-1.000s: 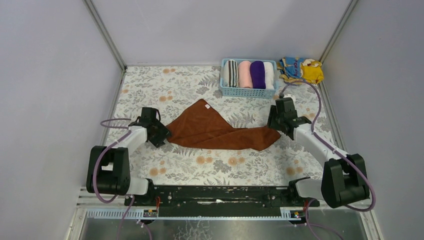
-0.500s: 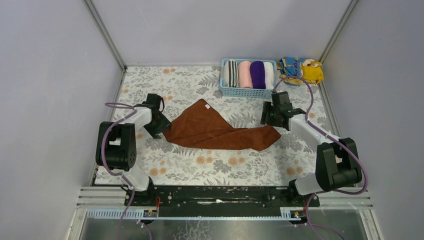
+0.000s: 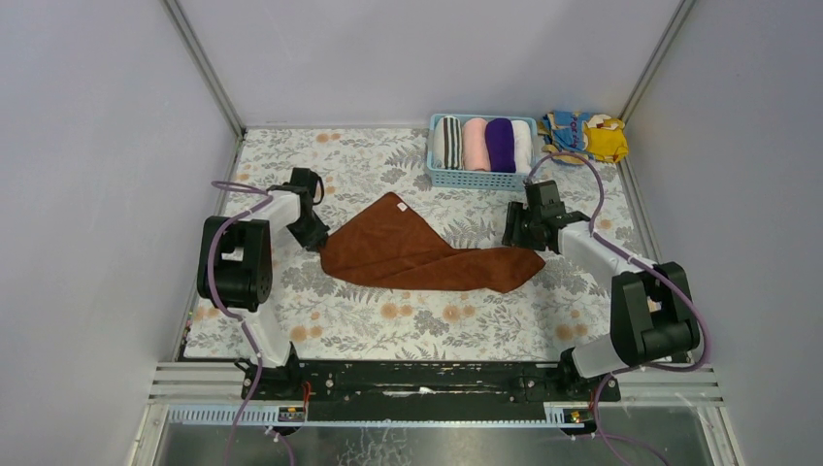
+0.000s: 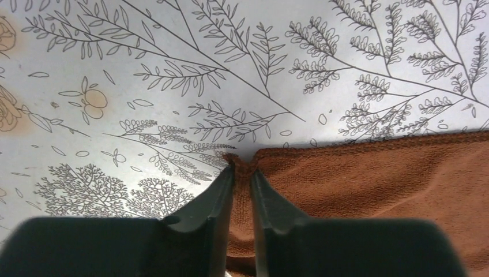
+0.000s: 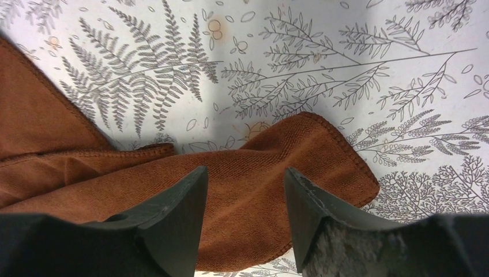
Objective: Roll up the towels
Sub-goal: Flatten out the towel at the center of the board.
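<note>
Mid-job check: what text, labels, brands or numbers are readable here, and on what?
No text is readable in any view.
Rust-brown towel: small pale tag near its far corner, too small to read.
Yellow-and-blue cloth: printed pattern, too blurred to tell any letters.

Top view: fixed high behind the near edge, tilted down and forward, far enough to take in the whole table (image 3: 408,320) and the basket (image 3: 482,179) at its back.
Left wrist: mounted on the left gripper (image 4: 242,171), looking along its fingers, very close to the table, at the towel (image 4: 375,184) corner.
Right wrist: mounted on the right gripper (image 5: 245,170), less close, looking down on the towel's other end.
Shared ground: the towel shows in all three; each wrist view holds one end of what the top view shows whole.
</note>
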{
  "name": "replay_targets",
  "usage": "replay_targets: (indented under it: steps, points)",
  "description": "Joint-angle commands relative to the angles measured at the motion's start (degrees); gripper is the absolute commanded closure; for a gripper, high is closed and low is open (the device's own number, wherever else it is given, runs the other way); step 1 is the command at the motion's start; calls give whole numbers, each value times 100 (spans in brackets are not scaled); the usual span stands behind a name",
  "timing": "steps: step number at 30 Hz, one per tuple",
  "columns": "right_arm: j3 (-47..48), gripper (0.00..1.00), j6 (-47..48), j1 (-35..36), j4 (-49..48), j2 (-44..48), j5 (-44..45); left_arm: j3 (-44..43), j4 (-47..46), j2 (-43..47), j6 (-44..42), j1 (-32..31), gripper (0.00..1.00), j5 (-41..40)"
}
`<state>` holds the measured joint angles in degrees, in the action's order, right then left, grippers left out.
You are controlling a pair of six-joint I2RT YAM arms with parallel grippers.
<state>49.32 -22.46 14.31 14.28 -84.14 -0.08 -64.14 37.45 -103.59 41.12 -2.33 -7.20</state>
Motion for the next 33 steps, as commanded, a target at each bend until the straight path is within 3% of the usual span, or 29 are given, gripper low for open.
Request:
replay_targets:
  steps: [1,3,9,18,21,27,33]
  points:
    - [234,41,36,4,-28,-315,164,270,201,-205,-159,-50,92,-7]
    - [383,39,5,2,23,-556,256,262,311,62,-187,-49,100,-152]
    - [779,34,-185,2,68,-1033,373,253,643,870,-335,-49,100,-620]
    - [1044,34,-337,40,272,-1892,251,231,623,938,-453,-40,100,-408]
    - [980,45,-308,48,322,-1881,128,93,672,986,-485,-27,100,-447]
    - [1910,99,-73,42,503,-1687,-75,-909,967,802,-627,190,100,-210]
    - [3282,100,379,7,654,-1060,297,-2460,1545,722,-737,659,100,281]
